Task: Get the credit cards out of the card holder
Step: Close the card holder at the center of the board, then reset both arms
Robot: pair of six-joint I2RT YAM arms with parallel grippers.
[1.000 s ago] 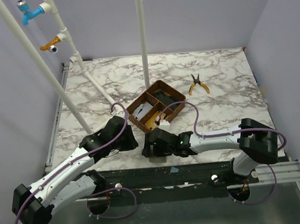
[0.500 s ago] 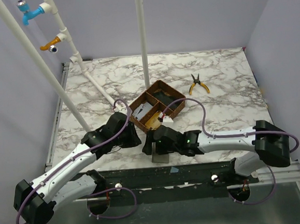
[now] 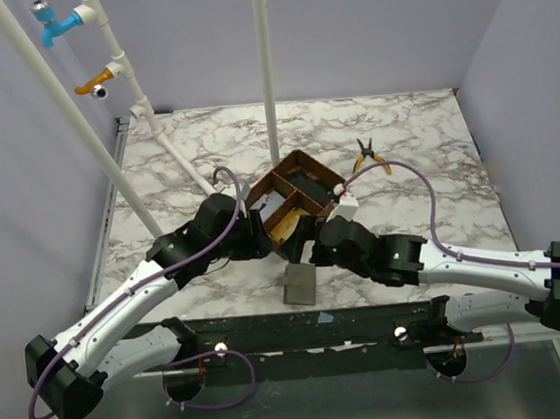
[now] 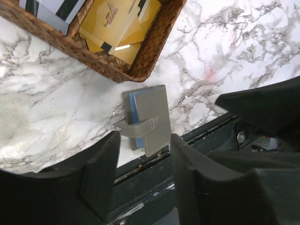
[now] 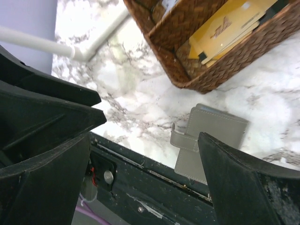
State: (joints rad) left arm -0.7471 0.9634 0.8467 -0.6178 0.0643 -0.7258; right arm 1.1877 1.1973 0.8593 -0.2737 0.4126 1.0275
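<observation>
The grey card holder (image 3: pixel 299 288) lies flat at the table's near edge, its strap loose and a blue inner edge showing (image 4: pixel 147 119). It also shows in the right wrist view (image 5: pixel 211 136). Pale grey, dark-striped credit cards (image 4: pixel 51 9) lie in one compartment of the wicker tray (image 3: pixel 324 175). My left gripper (image 3: pixel 255 241) hovers left of and beyond the holder, open, with nothing between its fingers (image 4: pixel 101 178). My right gripper (image 3: pixel 307 246) hangs just beyond the holder, open wide and empty (image 5: pixel 145 183).
Yellow cards (image 4: pixel 117 28) fill the tray's near compartment. Yellow-handled pliers (image 3: pixel 368 156) lie behind the tray on the right. A white pole (image 3: pixel 267 75) rises behind the tray, and white pipes (image 3: pixel 174 155) slant across the left. The dark table rail (image 4: pixel 197 140) runs under the holder's near end.
Both grippers have drawn back from the card holder toward the tray and opened wider. The right arm has stretched out to the right. The holder stays at the near edge.
</observation>
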